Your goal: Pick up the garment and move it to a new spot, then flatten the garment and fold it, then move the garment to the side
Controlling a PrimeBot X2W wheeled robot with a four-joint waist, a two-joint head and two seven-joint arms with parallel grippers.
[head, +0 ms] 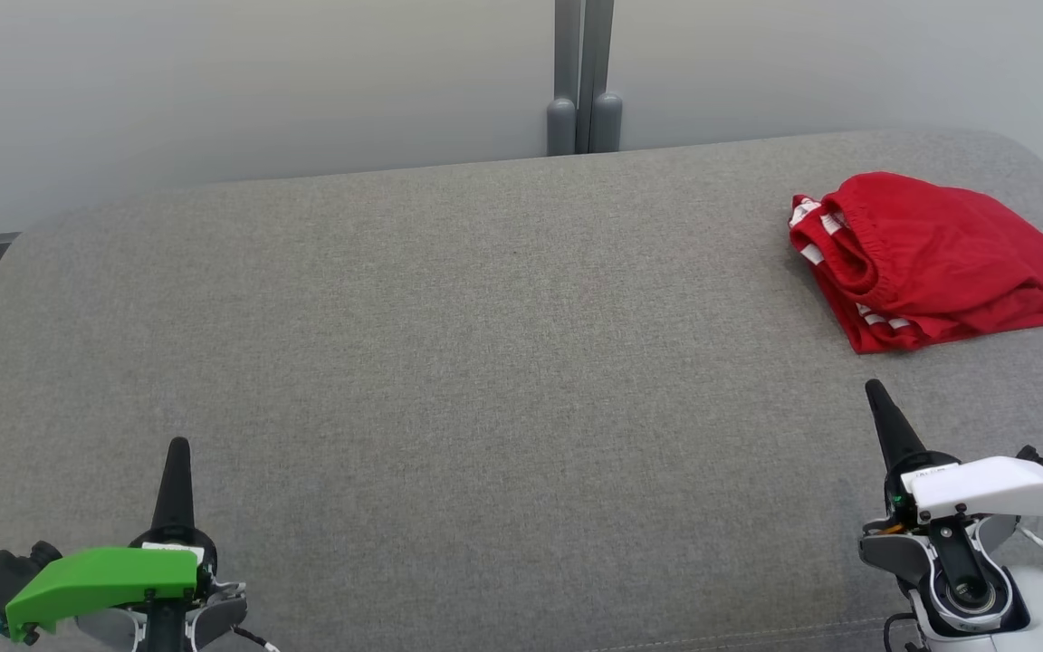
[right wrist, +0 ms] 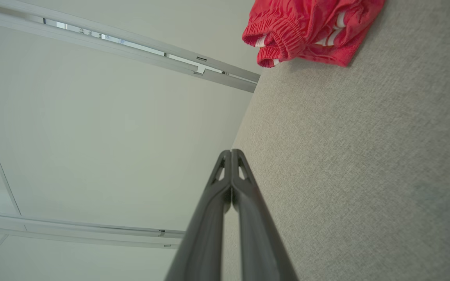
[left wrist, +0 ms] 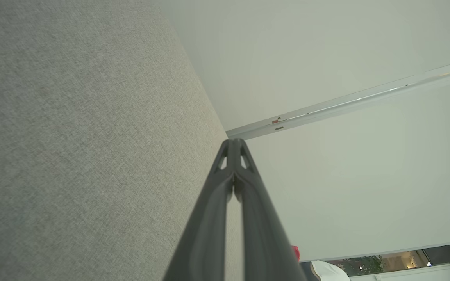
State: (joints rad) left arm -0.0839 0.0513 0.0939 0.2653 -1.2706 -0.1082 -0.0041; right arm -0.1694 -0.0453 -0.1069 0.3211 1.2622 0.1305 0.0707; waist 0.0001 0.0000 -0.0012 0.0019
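Observation:
The garment is a pair of red shorts with white side stripes, folded into a compact bundle at the far right of the grey fabric surface. The right wrist view has it at the top. My right gripper hovers near the front right, shut and empty, a short way in front of the garment. In its own view the fingers meet at their tips. My left gripper is at the front left, far from the garment, shut with nothing in it.
A pale wall runs behind the surface, with a grey vertical post at its middle. The surface's rounded far edge lies just beyond the garment. Open grey fabric stretches between the two grippers.

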